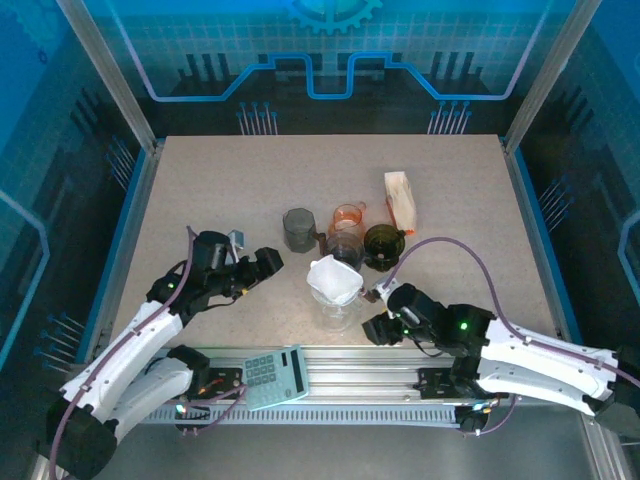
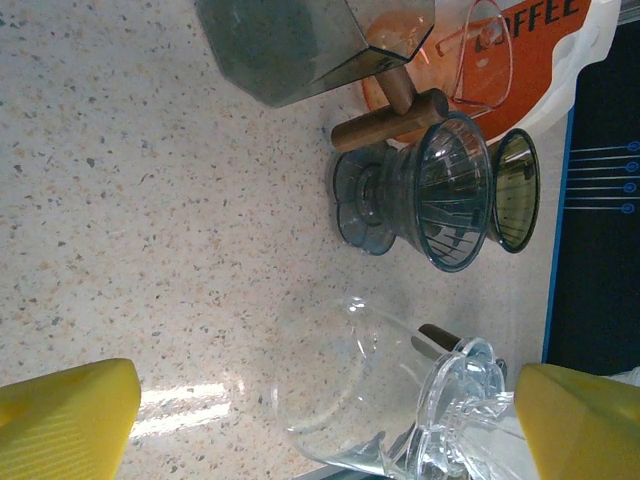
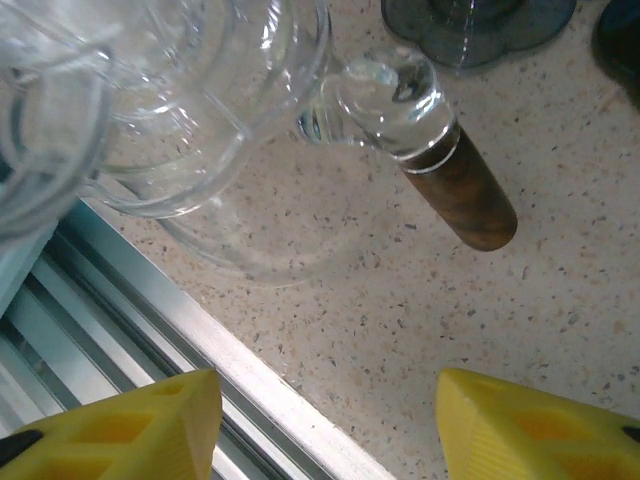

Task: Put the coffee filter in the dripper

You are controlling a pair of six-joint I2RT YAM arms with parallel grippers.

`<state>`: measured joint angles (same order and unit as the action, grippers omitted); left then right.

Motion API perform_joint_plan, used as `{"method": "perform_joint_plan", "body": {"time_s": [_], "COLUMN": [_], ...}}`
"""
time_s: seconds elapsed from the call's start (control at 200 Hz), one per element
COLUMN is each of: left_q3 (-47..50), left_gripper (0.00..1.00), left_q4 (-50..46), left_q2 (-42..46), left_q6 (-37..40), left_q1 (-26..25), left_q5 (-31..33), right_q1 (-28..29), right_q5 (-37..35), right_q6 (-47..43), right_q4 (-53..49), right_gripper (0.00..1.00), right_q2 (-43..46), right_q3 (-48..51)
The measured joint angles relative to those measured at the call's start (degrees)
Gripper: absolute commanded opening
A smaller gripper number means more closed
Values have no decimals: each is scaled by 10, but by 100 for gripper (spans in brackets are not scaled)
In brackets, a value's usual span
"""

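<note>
The coffee filter (image 1: pixel 335 277) sits in the mouth of the clear dripper (image 1: pixel 338 306), just left of your right gripper (image 1: pixel 379 312) and well right of your left gripper (image 1: pixel 268 262). Your right jaws stand apart, gripping nothing, with the dripper's wooden handle (image 3: pixel 462 198) just ahead of them. Left jaws are wide apart and empty too. The metal rail (image 1: pixel 400 362) runs tight along the near side, and a dark dripper (image 1: pixel 346 250) crowds just beyond. There's open table (image 1: pixel 220 180) far left.
</note>
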<state>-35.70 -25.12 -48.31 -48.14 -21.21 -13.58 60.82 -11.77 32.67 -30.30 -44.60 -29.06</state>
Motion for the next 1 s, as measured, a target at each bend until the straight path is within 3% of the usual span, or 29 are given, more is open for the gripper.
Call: {"method": "perform_joint_plan", "body": {"time_s": [0.43,1.001], "left_q3": [7,10], "left_gripper": [97,97], "left_q4": [11,0], "left_q2": [1,39], "left_q6": [0,0], "left_q1": [9,13], "left_q5": [-19,-19], "right_q1": [-12,-33], "right_q5": [52,91], "right_q6": [25,23], "right_q4": [147,296], "right_gripper": [54,50], "right_q2": [-128,-221], "right_q3": [51,51]}}
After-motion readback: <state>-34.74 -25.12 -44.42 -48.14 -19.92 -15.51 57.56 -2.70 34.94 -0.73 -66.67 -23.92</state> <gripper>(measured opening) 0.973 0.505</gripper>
